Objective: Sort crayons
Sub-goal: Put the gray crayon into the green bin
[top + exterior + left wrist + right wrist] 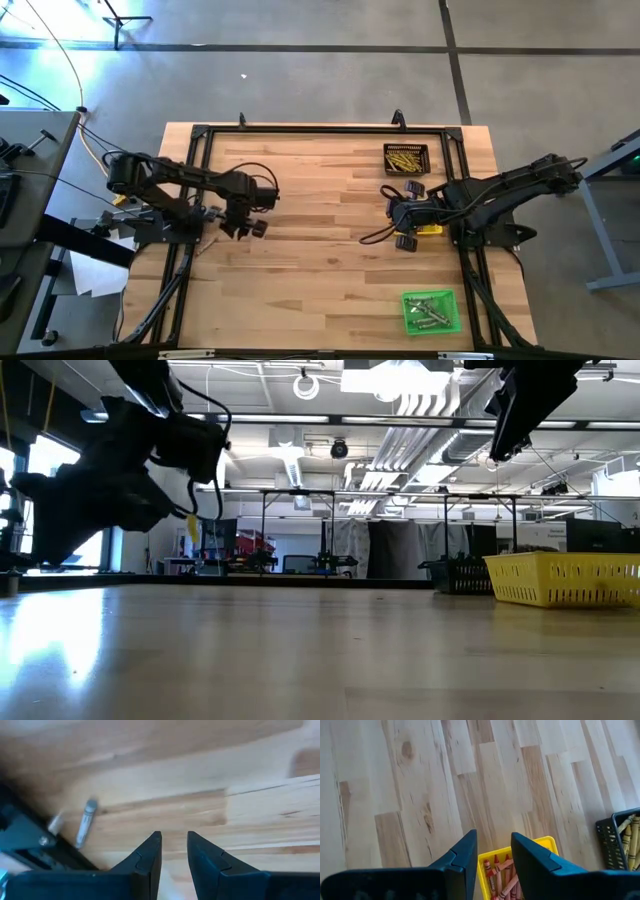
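Wood table (320, 260) fills mid frame of high view. Left arm sits at centre-left, left gripper (174, 845) w/ fingers a narrow gap apart, pinching nothing, hovering over bare planks. Right gripper (493, 851) at centre-right, also slightly parted and empty, above the yellow tray (546, 843) of red crayons (501, 870). Black tray (406, 158) upper right holds yellow crayons; green tray (431, 311) lower right holds greyish ones. One stray grey crayon (85, 822) lies left of centre in left wrist view, near the frame rail. Likely next pick: line fingers across its length, drop low, close mid-stick so it doesn't roll.
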